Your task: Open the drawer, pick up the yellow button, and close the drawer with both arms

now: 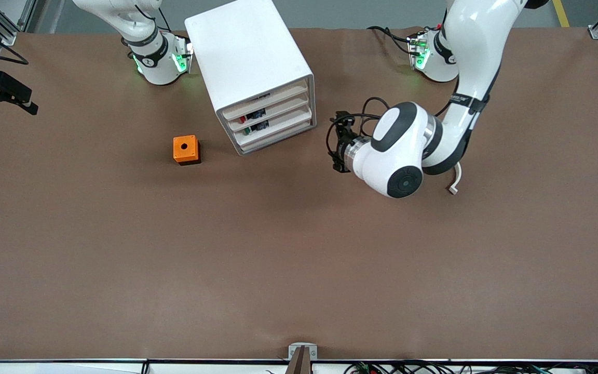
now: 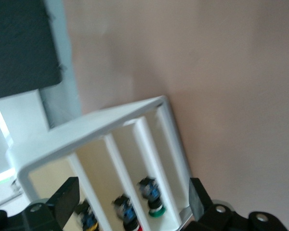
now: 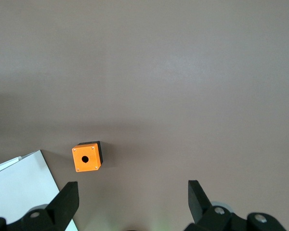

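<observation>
Now my left gripper (image 1: pixel 341 148) hangs well above the table (image 1: pixel 299 270), just beside the white cabinet (image 1: pixel 249 62) at the left arm's end of it, and it points at the cabinet's front. Its fingers (image 2: pixel 67 199) stand wide apart and hold nothing. Between them my left wrist view shows the cabinet's tiers from close. The drawer (image 1: pixel 265 102), the topmost tray, sits pushed in, flush with the trays below it. In the lower trays I see small parts, one with a red cap (image 1: pixel 243 119) and one with a green cap (image 2: pixel 156 211). A third small part with a blue body (image 2: pixel 88 217) lies in another tier; it is perhaps the button, but it is too blurred for me to be sure.

My right gripper (image 3: pixel 133 199) is high above the table, also wide and holding nothing, and this arm waits. Under it lies the orange cube (image 1: pixel 186 149) with a hole in its top, beside the cabinet toward the right arm's end.
</observation>
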You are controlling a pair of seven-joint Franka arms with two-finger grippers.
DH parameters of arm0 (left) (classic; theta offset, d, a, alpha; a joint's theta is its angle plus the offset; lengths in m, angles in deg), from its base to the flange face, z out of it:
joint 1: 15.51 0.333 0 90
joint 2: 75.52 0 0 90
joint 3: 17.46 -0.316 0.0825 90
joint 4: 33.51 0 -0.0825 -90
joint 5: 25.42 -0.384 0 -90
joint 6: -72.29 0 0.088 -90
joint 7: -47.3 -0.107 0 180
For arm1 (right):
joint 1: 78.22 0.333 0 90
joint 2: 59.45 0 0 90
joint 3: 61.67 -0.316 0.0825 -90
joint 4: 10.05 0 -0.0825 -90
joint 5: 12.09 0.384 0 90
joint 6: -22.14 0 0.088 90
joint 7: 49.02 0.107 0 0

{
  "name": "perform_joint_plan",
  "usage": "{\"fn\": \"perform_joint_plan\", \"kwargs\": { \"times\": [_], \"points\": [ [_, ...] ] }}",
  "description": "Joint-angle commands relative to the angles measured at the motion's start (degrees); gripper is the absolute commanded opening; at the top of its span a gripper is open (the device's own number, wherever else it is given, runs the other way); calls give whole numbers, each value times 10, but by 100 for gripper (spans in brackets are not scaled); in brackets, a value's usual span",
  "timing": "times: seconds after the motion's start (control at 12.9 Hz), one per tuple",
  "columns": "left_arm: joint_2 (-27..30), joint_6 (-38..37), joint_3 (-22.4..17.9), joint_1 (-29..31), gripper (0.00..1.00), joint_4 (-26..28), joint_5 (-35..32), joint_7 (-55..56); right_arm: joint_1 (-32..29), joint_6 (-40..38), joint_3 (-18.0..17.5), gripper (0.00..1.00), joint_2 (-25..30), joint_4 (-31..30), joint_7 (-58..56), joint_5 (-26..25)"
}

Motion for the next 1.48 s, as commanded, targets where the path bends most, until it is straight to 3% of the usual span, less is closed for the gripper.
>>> {"fn": "perform_joint_plan", "kwargs": {
  "times": [0.0, 0.23, 0.54, 0.85, 1.01, 1.17, 1.32, 1.4],
  "points": [
    [-31, -7, -2, -2, 100, -16, 92, 51, -1, -1, 0, 100, 2, 1, -8, -5],
    [-65, -7, -2, -17, 100, -16, 151, 122, 0, 0, 0, 100, 2, 1, -8, -5],
    [-89, -8, -2, -41, 72, -16, 206, 148, 0, 5, 1, 100, -1, 9, -8, 2],
    [-98, -11, -1, -71, 72, -16, 222, 160, 3, -1, 1, 100, -36, 45, -1, 2],
    [-103, -11, -1, -83, 61, -15, 225, 164, 4, -2, -1, 100, -58, 67, -7, 2],
    [-105, -12, -2, -97, 59, -15, 228, 172, 3, -1, -1, 100, -64, 69, -10, 3],
    [-107, -12, -2, -106, 36, -15, 227, 173, 8, 5, -1, 100, -93, 69, -8, 3],
    [-106, -13, -2, -106, 14, -15, 227, 173, 9, 6, -1, 100, -133, 74, -8, 1]
  ]
}}
